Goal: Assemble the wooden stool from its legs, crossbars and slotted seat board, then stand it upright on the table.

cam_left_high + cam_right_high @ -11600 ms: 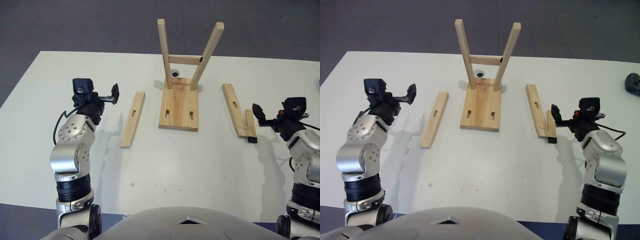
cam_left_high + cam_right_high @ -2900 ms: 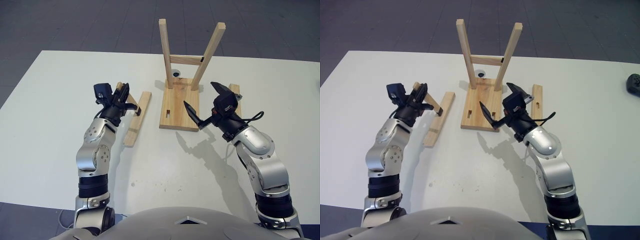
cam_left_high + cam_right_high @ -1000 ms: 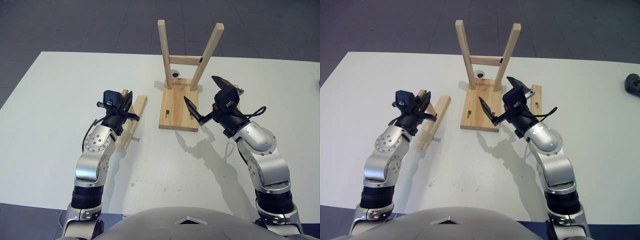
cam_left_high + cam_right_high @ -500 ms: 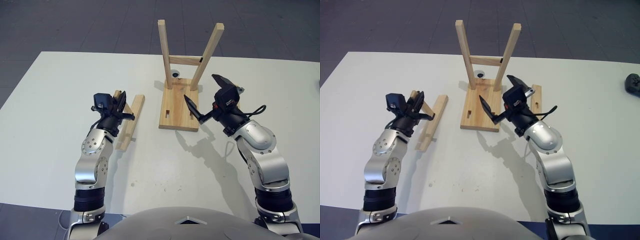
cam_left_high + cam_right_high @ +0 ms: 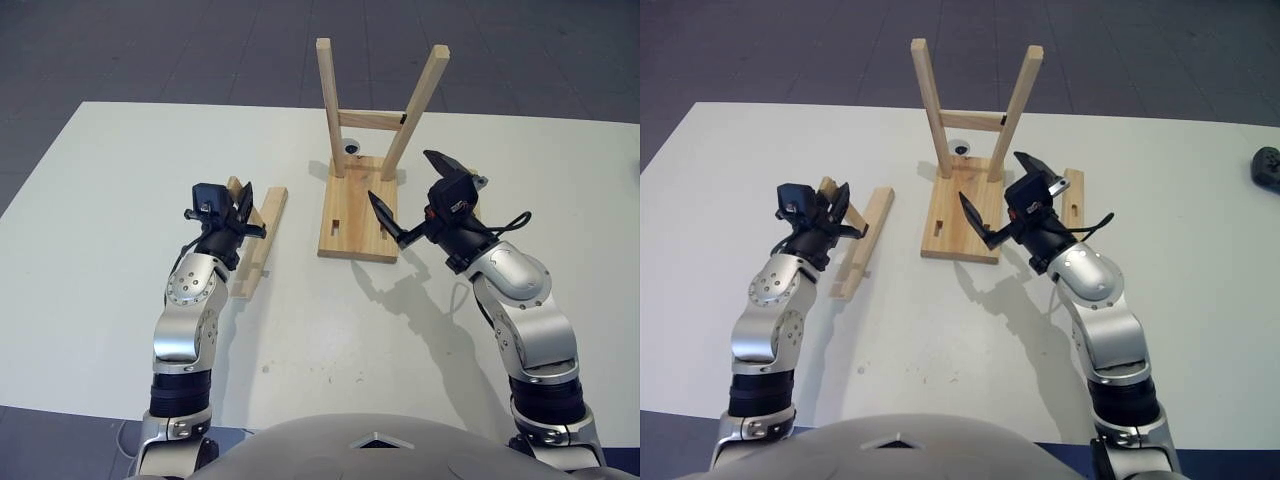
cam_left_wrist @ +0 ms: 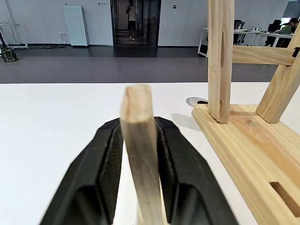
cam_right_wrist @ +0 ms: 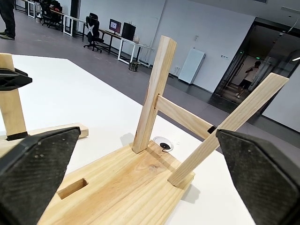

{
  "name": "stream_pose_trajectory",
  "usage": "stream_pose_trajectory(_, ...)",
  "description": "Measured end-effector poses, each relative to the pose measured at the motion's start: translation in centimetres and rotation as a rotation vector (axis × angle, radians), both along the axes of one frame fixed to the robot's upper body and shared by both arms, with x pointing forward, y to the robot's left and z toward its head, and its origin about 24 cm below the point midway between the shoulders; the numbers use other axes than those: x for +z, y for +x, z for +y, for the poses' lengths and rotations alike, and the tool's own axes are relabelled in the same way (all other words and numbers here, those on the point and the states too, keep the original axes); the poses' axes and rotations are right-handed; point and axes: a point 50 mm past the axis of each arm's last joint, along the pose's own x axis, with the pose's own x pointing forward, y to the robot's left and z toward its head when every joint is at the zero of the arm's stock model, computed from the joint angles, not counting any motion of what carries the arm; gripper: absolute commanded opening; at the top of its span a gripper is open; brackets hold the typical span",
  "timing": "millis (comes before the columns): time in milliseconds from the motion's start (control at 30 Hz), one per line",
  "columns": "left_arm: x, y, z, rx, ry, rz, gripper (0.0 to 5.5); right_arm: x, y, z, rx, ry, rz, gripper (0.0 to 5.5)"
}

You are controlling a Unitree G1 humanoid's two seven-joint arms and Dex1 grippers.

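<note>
Standing at the far middle of the white tabletop (image 5: pixel 120 200), a flat pale wooden seat board with rectangular slots (image 5: pixel 358 215) carries two wooden legs (image 5: pixel 328 100) rising from its far end, joined by a thin crossbar (image 5: pixel 368 120). Left of the board lies a loose slotted wooden leg (image 5: pixel 262 245). The left pincer (image 6: pixel 138 140) sits just beside that leg, its black fingers (image 6: pixel 105 173) clamped tight on a short pale wooden bar (image 6: pixel 139 159) held roughly upright — whether the bar's lower end touches the leg I cannot tell. The right pincer (image 5: pixel 410 185) hovers over the board's near right corner, spread wide and holding nothing. Another loose wooden leg (image 5: pixel 1072 195) lies flat just behind it.
</note>
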Motion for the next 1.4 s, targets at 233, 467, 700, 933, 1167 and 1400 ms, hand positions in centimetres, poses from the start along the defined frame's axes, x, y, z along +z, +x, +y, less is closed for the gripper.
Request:
stream_pose_trajectory(233, 0.7, 0.5, 0.1, 0.012, -0.021, -0.005, 2.86, 0.0, 0.0, 0.0, -0.001, 0.000, 0.001, 5.40)
stream_pose_trajectory(467, 6.2, 1.4, 0.6, 0.009, -0.096, -0.161, 4.12, -0.2, -0.1, 0.0, -0.004, -0.003, 0.005, 5.40)
stream_pose_trajectory(700, 10.1, 2.9, 0.8, -0.017, -0.146, -0.243, 5.36, -0.3, -0.1, 0.0, -0.007, -0.002, 0.007, 5.40)
stream_pose_trajectory(933, 7.0, 4.6, 1.3, -0.025, -0.198, -0.093, 5.38, -0.4, -0.1, 0.1, -0.008, 0.006, 0.012, 5.40)
stream_pose_trajectory(1167, 4.7, 4.5, 0.0, -0.060, -0.162, -0.031, 5.38, -0.5, -0.2, 0.2, -0.006, 0.010, 0.014, 5.40)
stream_pose_trajectory(1400, 4.8, 4.4, 0.8, -0.033, -0.146, -0.042, 5.38, -0.5, -0.1, 0.2, -0.006, 0.011, 0.015, 5.40)
